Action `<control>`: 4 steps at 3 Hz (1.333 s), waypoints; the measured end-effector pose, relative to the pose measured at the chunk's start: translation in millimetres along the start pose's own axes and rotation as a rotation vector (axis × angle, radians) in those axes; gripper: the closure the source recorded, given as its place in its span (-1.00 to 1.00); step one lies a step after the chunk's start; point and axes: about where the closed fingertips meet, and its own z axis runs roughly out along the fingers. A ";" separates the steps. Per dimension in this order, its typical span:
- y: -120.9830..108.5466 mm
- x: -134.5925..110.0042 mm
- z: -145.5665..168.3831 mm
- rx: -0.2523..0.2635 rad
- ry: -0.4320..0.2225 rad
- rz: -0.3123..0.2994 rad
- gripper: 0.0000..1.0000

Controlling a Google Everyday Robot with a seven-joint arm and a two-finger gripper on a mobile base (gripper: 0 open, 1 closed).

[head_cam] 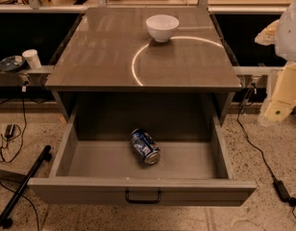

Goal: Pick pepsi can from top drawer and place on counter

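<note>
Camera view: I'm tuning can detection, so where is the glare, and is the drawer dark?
Camera view: a bright curved reflection arcs across the counter beside the white bowl; the drawer interior is dimmer, yet the can shows clearly, its silver end catching light; the end effector, at the right edge beside the counter, is brightly lit.

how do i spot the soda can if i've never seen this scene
Find the wide grey drawer pulled open under the glossy grey-brown counter. On its floor, near the middle, a small dented blue soda can with silver ends lies on its side. It is alone in there: the round white bowl sits up on the counter, and the cream claw hangs outside at the right edge.
</note>
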 end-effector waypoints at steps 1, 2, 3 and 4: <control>0.0 0.0 0.0 0.000 0.000 0.000 -1.00; 2.0 -8.3 -2.4 0.012 -0.028 -0.020 -1.00; 4.1 -17.5 -2.9 0.016 -0.039 -0.043 -1.00; 14.1 -50.1 0.6 0.008 -0.074 -0.093 -1.00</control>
